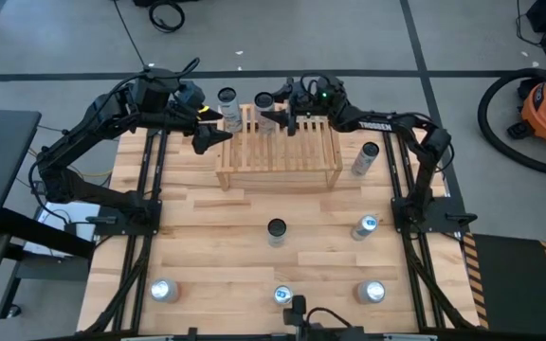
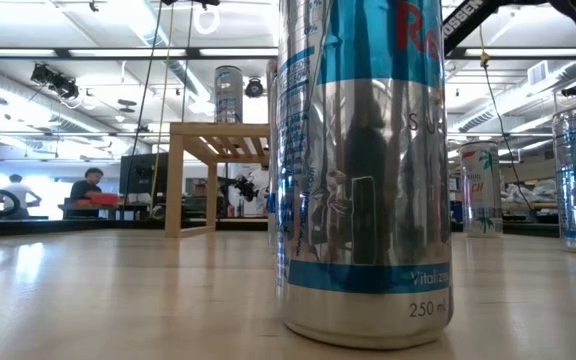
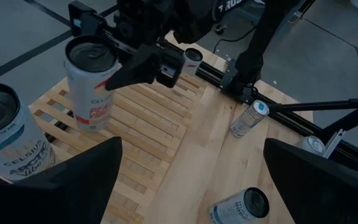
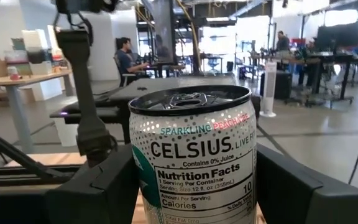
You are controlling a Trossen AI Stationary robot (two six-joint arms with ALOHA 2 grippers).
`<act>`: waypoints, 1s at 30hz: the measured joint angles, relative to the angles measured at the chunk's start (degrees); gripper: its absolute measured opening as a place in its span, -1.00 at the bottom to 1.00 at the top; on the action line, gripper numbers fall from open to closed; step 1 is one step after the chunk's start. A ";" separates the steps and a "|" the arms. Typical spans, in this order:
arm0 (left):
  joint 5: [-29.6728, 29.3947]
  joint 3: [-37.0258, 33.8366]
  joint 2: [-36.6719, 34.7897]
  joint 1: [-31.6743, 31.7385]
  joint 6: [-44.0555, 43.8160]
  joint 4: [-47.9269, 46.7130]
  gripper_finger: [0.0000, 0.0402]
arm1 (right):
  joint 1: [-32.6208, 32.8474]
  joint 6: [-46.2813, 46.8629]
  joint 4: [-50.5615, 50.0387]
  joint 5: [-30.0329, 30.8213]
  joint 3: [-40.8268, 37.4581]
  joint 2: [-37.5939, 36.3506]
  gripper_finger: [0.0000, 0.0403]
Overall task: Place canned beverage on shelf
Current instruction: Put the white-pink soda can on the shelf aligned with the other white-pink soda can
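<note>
Right wrist view, white Celsius can (image 4: 194, 155) (peach label) clamped in right end effector (image 4: 191, 186), slatted wooden shelf (image 1: 278, 152) beneath

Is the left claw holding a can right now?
No. In the left wrist view the left claw stands wide open with nothing between its fingers, while the right claw grips the Celsius can over the shelf.

Even overhead light; ceiling lamps glare on the near can (image 2: 366, 170).

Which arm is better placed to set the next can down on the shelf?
Right: its end effector holds a can over the shelf. The left end effector hovers open and empty.
</note>
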 joint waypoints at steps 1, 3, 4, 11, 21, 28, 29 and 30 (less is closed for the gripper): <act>0.00 0.00 0.00 0.02 0.00 0.02 0.96 | -0.15 0.18 0.32 0.02 0.03 0.34 0.31; -0.01 0.00 0.00 0.02 0.00 0.02 0.96 | -0.24 0.92 1.23 -0.12 0.07 0.75 0.31; 0.00 0.00 0.00 0.00 0.00 0.02 0.96 | -0.27 1.08 1.27 0.01 0.07 0.77 0.31; -0.02 0.00 0.00 0.00 -0.02 0.04 0.96 | -0.05 1.07 3.19 0.69 0.07 0.81 0.31; -0.02 0.00 0.00 0.01 -0.02 0.04 0.96 | 1.65 0.87 3.08 3.19 0.04 0.81 0.31; -0.02 0.00 0.00 0.00 -0.03 0.04 0.96 | 1.83 0.35 2.35 4.74 0.04 0.81 0.31; -0.02 0.00 0.00 0.00 -0.04 0.04 0.96 | 1.83 0.21 2.02 4.74 0.01 0.81 0.31; -0.02 0.00 0.00 0.02 -0.02 0.04 0.96 | 1.81 0.27 1.90 4.69 -0.02 0.82 0.31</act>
